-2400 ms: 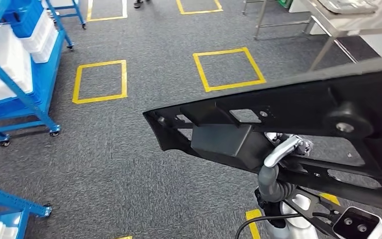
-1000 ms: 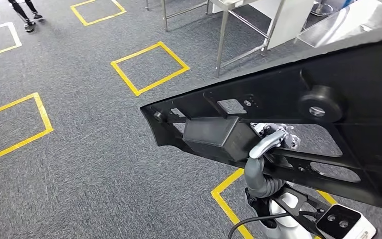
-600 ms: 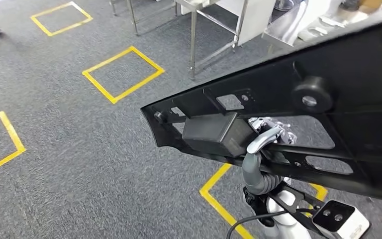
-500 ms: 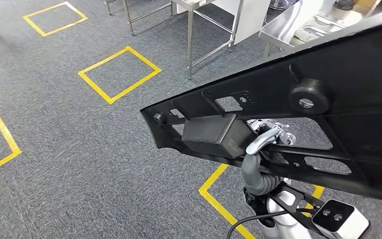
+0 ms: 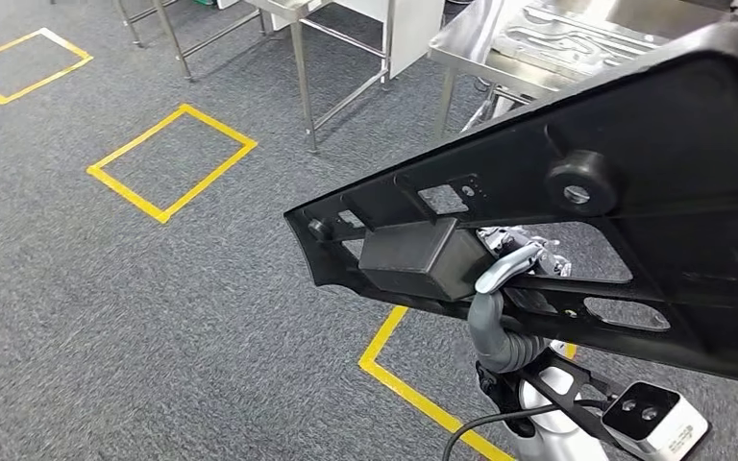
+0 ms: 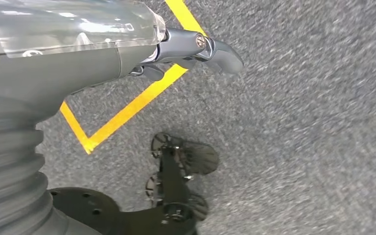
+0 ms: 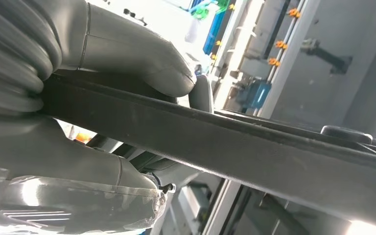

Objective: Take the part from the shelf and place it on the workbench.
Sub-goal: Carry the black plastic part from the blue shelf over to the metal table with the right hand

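Note:
A large black plastic part (image 5: 634,221) with cut-outs, a round knob and a boxy block spans the right half of the head view, tilted up toward the right. My right hand (image 5: 504,274) grips it from below, at a rib near the block. In the right wrist view that hand (image 7: 127,54) pinches the part's dark edge (image 7: 225,142) between thumb and fingers. The steel workbench (image 5: 461,38) stands ahead at the upper right, with a moulded metal tray on it. My left hand (image 6: 186,49) hangs over the carpet and holds nothing, its fingers loosely extended.
Grey carpet carries yellow taped squares, one (image 5: 171,161) ahead to the left and a line (image 5: 413,384) by my feet. A second steel table's legs (image 5: 303,86) stand left of the workbench. Open floor lies to the left.
The camera has turned: the blue shelves have left the picture, the yellow squares have slid left, and the steel workbench has come in at upper right. The part stays in my right hand.

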